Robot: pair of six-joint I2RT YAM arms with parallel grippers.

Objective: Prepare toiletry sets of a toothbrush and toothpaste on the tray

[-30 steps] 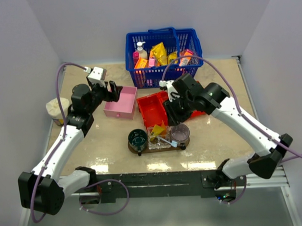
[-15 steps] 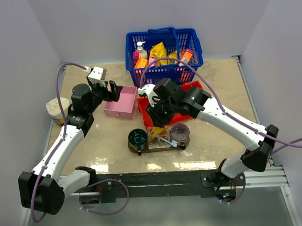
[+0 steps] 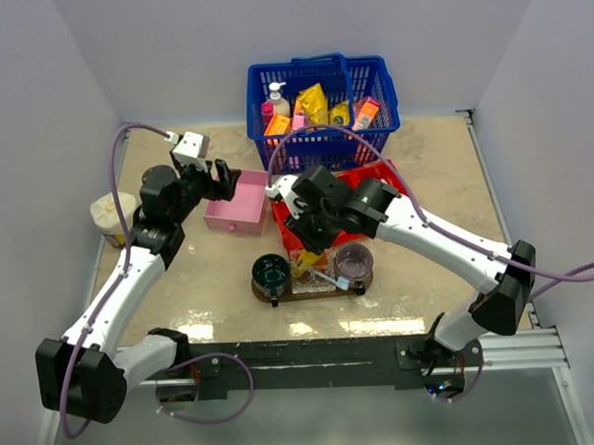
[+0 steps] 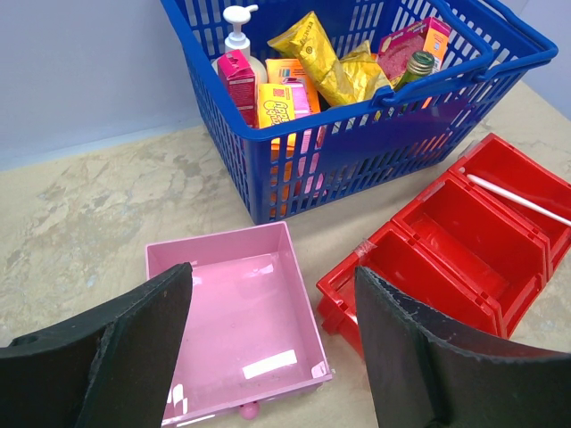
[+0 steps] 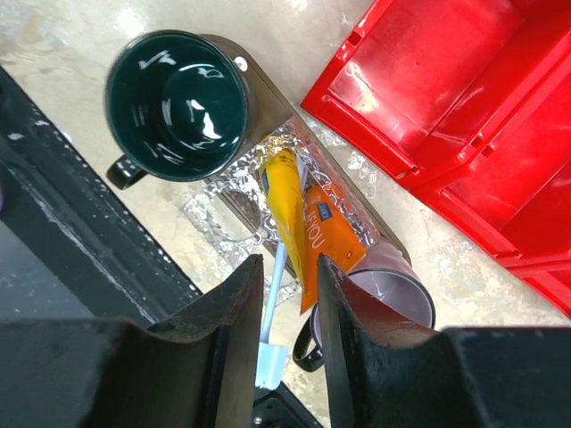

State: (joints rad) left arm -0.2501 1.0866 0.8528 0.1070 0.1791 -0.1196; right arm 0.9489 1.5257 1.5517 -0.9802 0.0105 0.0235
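Observation:
The dark brown tray [image 3: 325,291] [image 5: 268,89] lies at the front centre. On it rest a yellow toothpaste [image 5: 285,201] [image 3: 306,260] tube and an orange one [image 5: 328,234], side by side. A light blue toothbrush [image 5: 275,303] [image 3: 331,278] lies beside them. My right gripper [image 5: 287,263] [image 3: 309,244] hovers just above the tubes' wide ends, open with a narrow gap that clamps nothing. A second toothbrush [image 4: 517,198] lies in the red bin [image 4: 446,241]. My left gripper [image 4: 272,272] [image 3: 221,181] hangs wide open and empty above the pink box [image 4: 236,321].
A dark green mug [image 3: 272,273] [image 5: 176,105] and a purple mug [image 3: 354,263] [image 5: 393,294] stand at the tray's two ends, with crinkled clear plastic [image 5: 232,209] between them. The blue basket [image 3: 322,113] of goods stands at the back. A pale roll [image 3: 109,216] sits at the far left.
My right arm has swung left from above the red bin to over the tray, and its jaws have narrowed. The left arm has not moved.

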